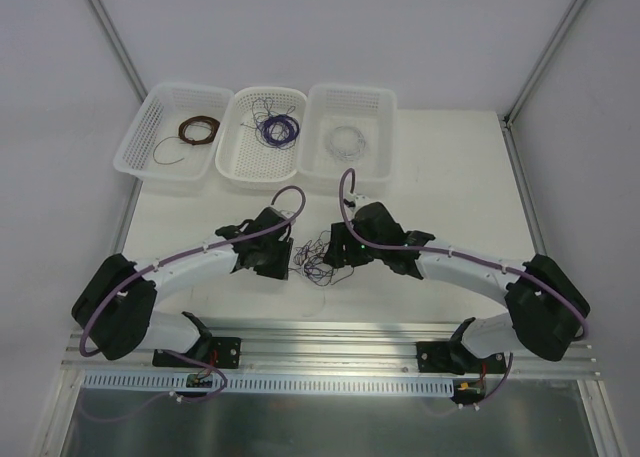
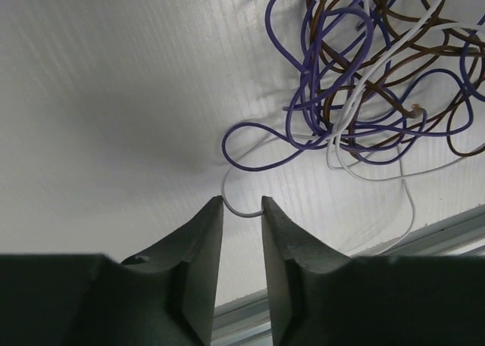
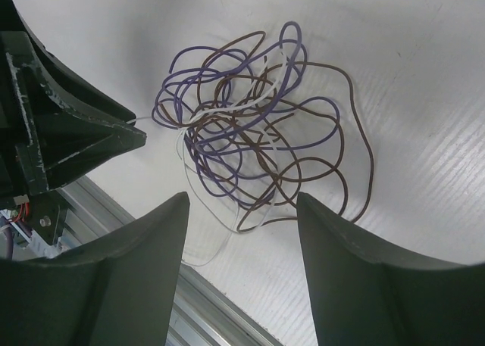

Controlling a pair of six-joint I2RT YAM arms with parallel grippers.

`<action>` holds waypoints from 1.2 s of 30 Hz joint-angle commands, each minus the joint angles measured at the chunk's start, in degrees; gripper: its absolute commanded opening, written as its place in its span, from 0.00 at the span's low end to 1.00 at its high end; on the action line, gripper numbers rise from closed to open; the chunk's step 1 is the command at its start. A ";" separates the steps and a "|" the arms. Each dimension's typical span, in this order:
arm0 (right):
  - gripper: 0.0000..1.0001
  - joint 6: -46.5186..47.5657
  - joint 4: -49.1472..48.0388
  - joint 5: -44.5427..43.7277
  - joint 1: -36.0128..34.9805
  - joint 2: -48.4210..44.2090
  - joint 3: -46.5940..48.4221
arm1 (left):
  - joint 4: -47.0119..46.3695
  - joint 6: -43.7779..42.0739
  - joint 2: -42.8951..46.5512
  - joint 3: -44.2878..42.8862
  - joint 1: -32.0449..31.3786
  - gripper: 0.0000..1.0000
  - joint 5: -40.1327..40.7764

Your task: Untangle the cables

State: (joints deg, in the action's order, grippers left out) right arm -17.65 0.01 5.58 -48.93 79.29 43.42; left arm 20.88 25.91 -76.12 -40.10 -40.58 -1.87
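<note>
While your left gripper [image 2: 242,207] sits narrowed around a white strand [image 2: 244,213], not yet pinching, your right gripper [image 3: 242,201] hangs spread above the cables [image 3: 242,134]. Clamp next, then ease that strand out.

White table [image 1: 450,197], three baskets [image 1: 258,180] at its far edge, tangled cables [image 1: 318,259] nearer

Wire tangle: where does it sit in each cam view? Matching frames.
Top external: cables, centre, just below the middle.
Left wrist: cables, upper right corner.
Right wrist: cables, centre, slightly high.
Shared landmark: the metal rail, seen as a lower band, lower-right strip and lower-left strip respectively.
</note>
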 commanded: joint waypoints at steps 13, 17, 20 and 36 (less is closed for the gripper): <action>0.52 -0.98 -2.74 1.01 -0.64 9.13 4.30 | 2.84 -1.39 13.60 -3.58 -1.26 0.00 1.61; 0.34 -1.68 -0.89 0.13 -0.73 12.20 5.27 | 9.16 -2.62 18.45 -8.94 -1.17 0.00 5.99; 0.19 -1.95 -0.28 0.48 -0.73 14.04 6.41 | 11.72 -3.32 21.44 -13.33 -1.17 0.00 8.80; 0.01 -0.90 11.32 -1.90 14.47 0.62 -0.62 | 24.91 -10.44 25.76 -40.84 1.38 0.00 29.56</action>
State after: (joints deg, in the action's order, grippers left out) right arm -19.79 8.08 3.99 -36.62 84.88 43.09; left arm 43.46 18.20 -50.26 -77.28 -39.64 22.90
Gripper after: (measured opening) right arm 0.014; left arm 0.010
